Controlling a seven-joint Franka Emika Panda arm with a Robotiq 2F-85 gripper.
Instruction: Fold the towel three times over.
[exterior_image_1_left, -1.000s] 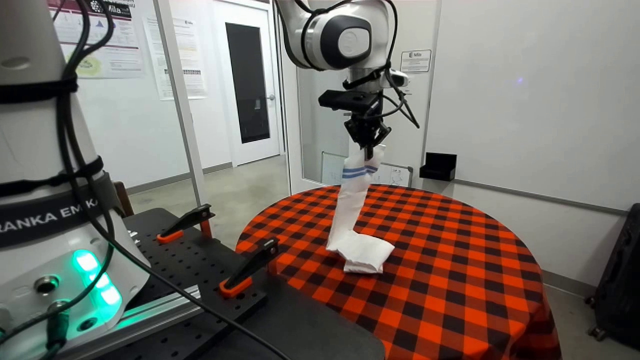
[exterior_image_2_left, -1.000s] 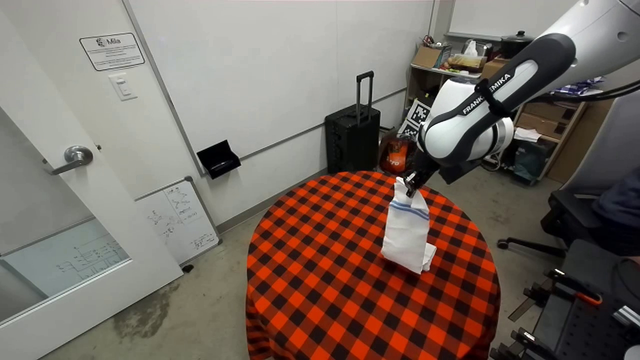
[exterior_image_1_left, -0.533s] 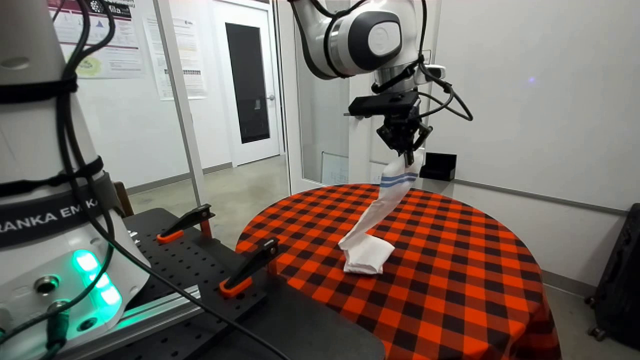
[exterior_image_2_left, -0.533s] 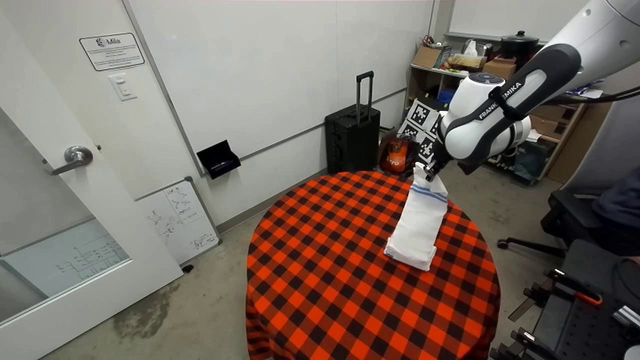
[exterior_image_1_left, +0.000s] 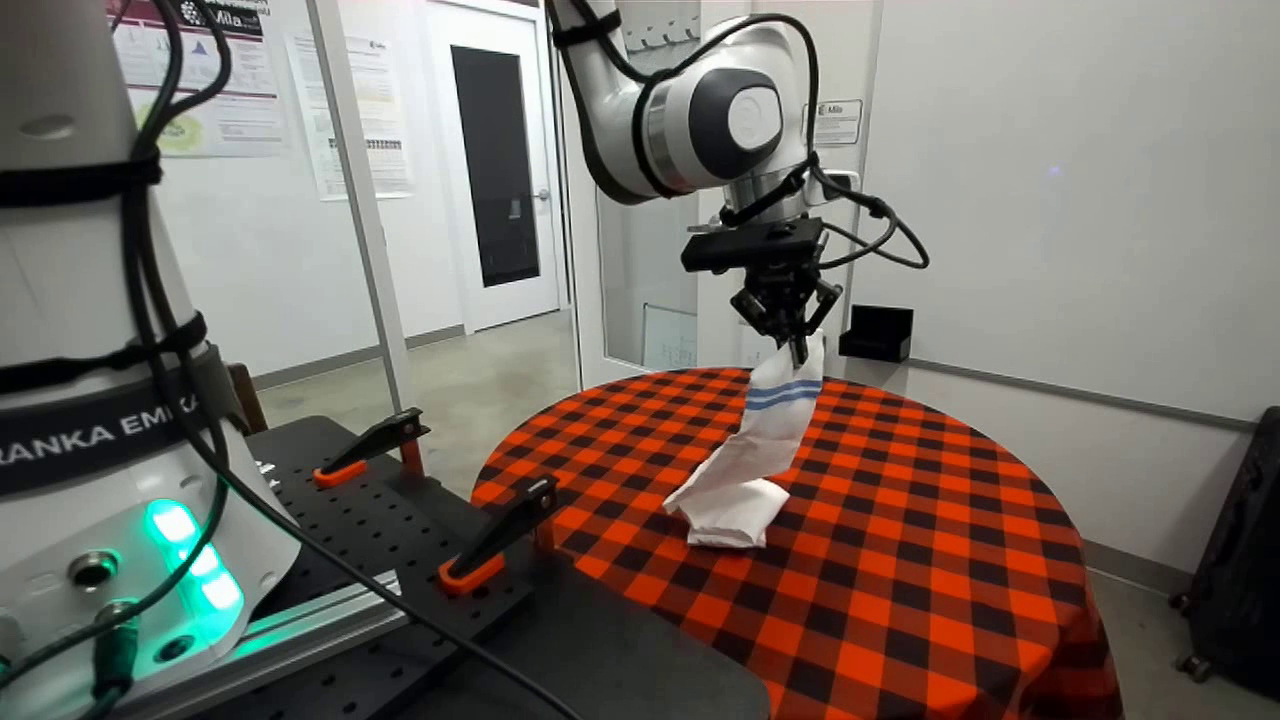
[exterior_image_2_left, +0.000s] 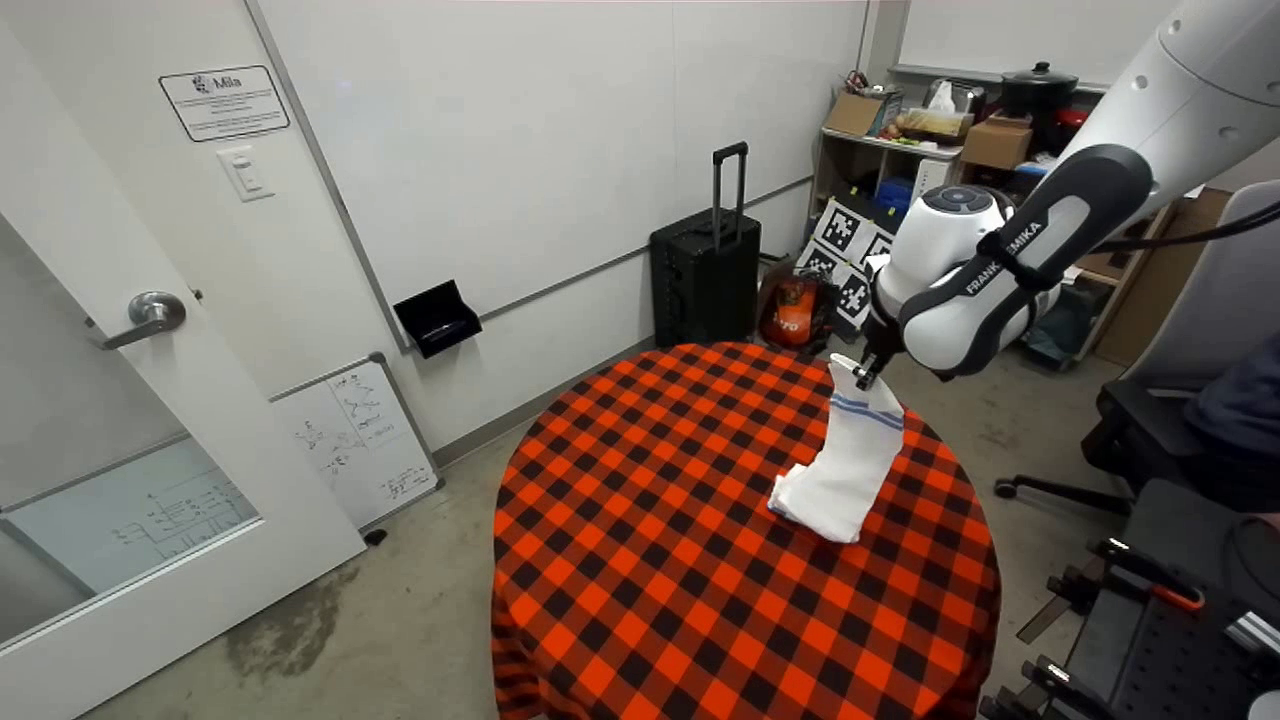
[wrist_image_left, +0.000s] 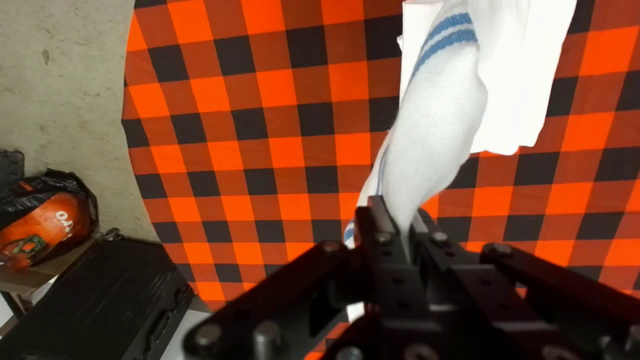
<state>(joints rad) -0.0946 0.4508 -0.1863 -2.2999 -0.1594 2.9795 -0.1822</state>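
Checked tablecloth (exterior_image_1_left: 900, 560) under towel (exterior_image_1_left: 775, 432), pinched part half-hidden by claw (exterior_image_1_left: 798, 355)

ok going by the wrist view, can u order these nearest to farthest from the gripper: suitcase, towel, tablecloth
1. Towel: pinched in the gripper, so nearest.
2. Tablecloth: spread out beneath, not touched by the fingertips.
3. Suitcase: farthest, beyond the checked edge, at the picture's lower left.
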